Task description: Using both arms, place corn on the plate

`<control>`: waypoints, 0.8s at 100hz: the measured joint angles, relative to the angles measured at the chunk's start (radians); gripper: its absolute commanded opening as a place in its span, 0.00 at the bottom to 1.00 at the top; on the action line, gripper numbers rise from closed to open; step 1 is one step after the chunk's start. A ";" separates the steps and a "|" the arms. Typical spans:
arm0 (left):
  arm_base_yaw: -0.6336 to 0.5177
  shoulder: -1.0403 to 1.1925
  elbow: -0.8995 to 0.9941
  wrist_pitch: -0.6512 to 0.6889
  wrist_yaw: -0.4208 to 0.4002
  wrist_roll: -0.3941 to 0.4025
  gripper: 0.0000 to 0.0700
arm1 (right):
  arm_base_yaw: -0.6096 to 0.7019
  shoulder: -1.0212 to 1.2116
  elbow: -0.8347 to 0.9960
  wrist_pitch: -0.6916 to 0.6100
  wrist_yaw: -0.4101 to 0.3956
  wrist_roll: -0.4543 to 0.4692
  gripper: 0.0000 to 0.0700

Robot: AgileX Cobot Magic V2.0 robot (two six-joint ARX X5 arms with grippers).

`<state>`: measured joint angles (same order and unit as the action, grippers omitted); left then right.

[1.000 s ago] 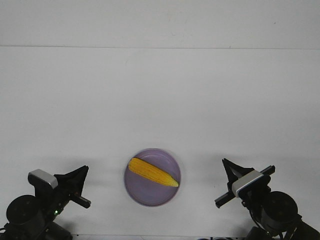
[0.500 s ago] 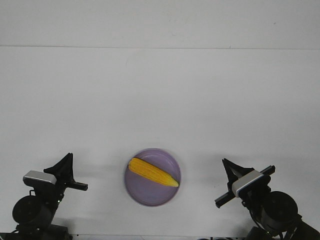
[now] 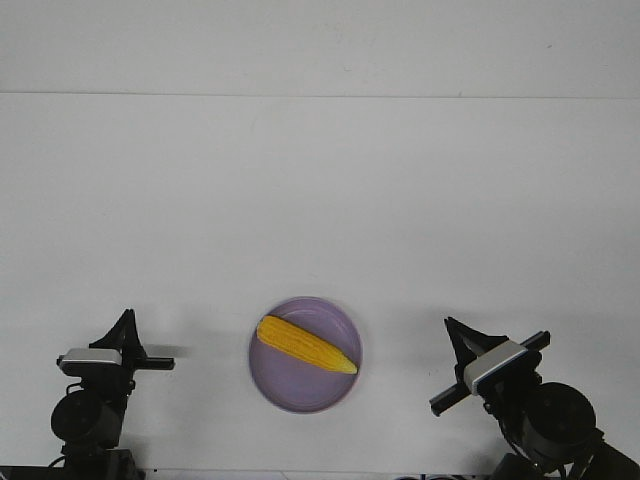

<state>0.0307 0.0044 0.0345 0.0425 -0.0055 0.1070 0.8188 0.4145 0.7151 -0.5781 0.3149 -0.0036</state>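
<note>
1. One view is given, the front view over the white table. Near the front edge, about in the middle, lies the plate, round and lavender-purple with a raised rim.
2. On the plate rests the corn. It lies diagonally across the upper part of the plate, the thick end toward the upper left and the pointed end toward the lower right, close to the rim. It is fully inside the plate.
3. At the lower left stands the left gripper, well apart from the plate. Its black tip points up and touches nothing. Its fingers are together.
4. At the lower right stands the right gripper, also well apart from the plate and holding nothing. Its tip points to the upper left. Its fingers are together
</note>
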 measured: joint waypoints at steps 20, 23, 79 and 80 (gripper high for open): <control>0.000 0.000 0.000 0.001 0.000 0.000 0.02 | 0.000 0.000 0.000 0.000 0.000 0.000 0.02; 0.000 0.000 0.000 0.001 0.000 0.000 0.02 | 0.000 0.000 0.000 0.000 0.000 0.000 0.02; 0.000 0.000 0.000 0.001 0.000 0.004 0.02 | -0.026 0.000 0.000 0.000 -0.003 -0.010 0.02; 0.000 0.000 0.000 0.001 0.000 0.004 0.02 | -0.033 0.000 0.000 0.000 -0.005 -0.012 0.02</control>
<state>0.0307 0.0044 0.0345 0.0437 -0.0051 0.1108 0.7856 0.4145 0.7151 -0.5781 0.3096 -0.0154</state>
